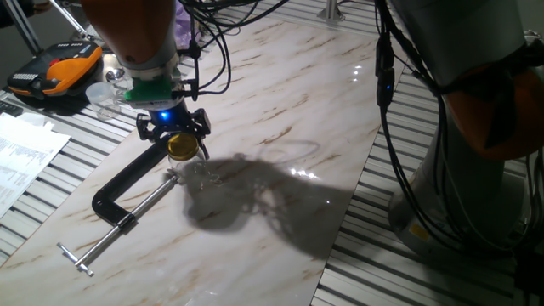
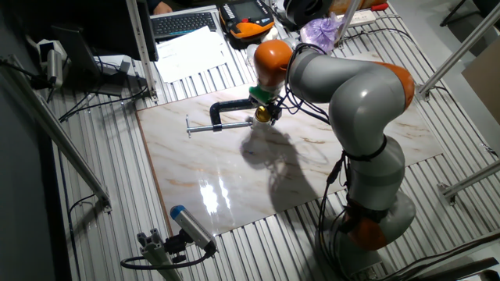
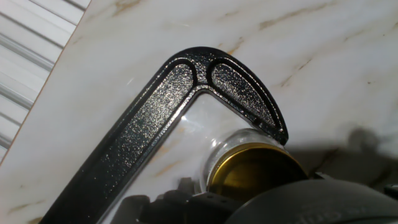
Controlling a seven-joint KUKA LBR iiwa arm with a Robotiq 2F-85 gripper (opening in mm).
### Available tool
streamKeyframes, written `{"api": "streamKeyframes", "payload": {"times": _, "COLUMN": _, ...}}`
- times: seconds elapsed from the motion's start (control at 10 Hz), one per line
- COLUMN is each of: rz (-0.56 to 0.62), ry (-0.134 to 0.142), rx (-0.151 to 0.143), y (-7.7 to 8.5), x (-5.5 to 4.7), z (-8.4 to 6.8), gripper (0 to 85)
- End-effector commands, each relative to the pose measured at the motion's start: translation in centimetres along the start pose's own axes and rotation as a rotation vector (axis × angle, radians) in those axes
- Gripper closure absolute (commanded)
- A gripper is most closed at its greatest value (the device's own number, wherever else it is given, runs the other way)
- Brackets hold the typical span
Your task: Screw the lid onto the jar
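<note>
Hand view alone shows lid (image 3: 255, 171) seemingly over jar (image 3: 233, 142).

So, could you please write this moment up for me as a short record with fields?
hand: above the marble board, open around the lid
lid: gold, resting on the jar
jar: clear glass, standing on the board just below the lid, held in the clamp
clamp: black C-clamp lying flat on the board, screw handle pointing toward the board's edge
lid on jar: yes
board: marble-patterned, lying on a slatted metal table
background: orange and black case beyond the board
</note>
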State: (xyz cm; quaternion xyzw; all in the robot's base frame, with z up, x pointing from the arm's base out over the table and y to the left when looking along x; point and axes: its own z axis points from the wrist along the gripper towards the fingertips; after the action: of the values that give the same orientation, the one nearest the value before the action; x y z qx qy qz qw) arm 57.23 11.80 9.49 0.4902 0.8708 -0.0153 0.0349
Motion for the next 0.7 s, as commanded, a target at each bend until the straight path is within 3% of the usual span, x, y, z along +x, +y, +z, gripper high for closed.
{"api": "streamKeyframes", "payload": {"times": 0.0, "rz": -0.007, "ry": 0.002, "rx": -0.002, "y": -0.1, "x": -0.1, "z": -0.2, "gripper": 0.0}}
{"api": "streamKeyframes", "payload": {"times": 0.4, "rz": -0.056, "ry": 0.012, "rx": -0.007, "y": -0.5, "x": -0.8, "z": -1.4, "gripper": 0.0}}
{"api": "streamKeyframes", "payload": {"times": 0.6, "rz": -0.152, "ry": 0.056, "rx": -0.046, "y": -1.0, "x": -1.9, "z": -2.7, "gripper": 0.0}}
